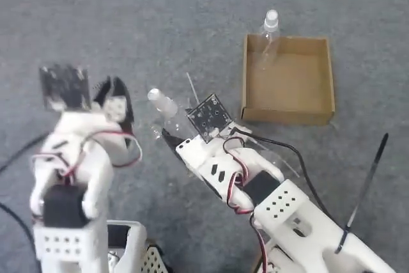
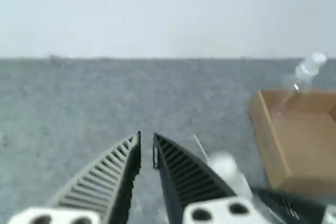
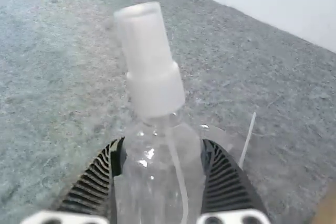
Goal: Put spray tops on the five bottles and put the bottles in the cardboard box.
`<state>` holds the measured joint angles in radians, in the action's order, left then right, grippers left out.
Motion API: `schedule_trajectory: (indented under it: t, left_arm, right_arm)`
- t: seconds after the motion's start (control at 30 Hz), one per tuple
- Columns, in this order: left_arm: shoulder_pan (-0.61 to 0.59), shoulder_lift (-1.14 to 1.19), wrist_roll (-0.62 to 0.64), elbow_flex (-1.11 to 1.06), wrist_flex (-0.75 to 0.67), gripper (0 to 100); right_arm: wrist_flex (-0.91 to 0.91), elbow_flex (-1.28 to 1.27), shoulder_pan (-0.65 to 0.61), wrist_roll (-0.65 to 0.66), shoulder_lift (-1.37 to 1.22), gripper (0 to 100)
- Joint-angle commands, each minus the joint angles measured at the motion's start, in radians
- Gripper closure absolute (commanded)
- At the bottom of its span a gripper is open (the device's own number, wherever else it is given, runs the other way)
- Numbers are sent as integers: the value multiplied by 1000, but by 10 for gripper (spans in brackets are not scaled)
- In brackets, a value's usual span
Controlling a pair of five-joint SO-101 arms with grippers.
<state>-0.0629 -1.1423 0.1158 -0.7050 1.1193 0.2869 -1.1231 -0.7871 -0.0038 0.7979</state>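
Note:
A clear bottle [image 3: 157,166] with a white spray top [image 3: 149,61] fitted is held between the fingers of my right gripper [image 3: 163,148], which is shut on its body. In the high view this bottle [image 1: 163,105] lies tilted just above the grey carpet, left of the cardboard box [image 1: 255,114]. A second capped bottle [image 1: 268,38] leans upright in the box's far left corner. My left gripper [image 1: 115,99] hovers left of the held bottle, its fingers [image 2: 126,166] a narrow crack apart with nothing between them.
A thin white dip tube [image 1: 191,87] lies loose on the carpet between the held bottle and the box. In the left wrist view the box [image 2: 269,135] and its leaning bottle [image 2: 307,72] stand off to one side. Open carpet spreads behind both arms.

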Motion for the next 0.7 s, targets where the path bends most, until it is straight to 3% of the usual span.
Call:
schedule_trajectory:
  t: [0.0,0.17,0.3,0.53,0.67]
  left_arm:
    - [51,-147,-3,-176,-55,959]
    - [101,-221,-3,-332,-132,959]
    - [158,-229,-3,-423,-235,954]
    - [249,-235,-3,-484,-269,761]
    - [250,-235,-3,-486,-269,748]
  right_arm:
    - [74,126,77,-9,38,993]
    - [134,290,183,-9,36,993]
    - [211,434,199,-9,4,993]
    - [328,689,191,-14,-217,993]
    - [441,798,116,-12,-286,993]
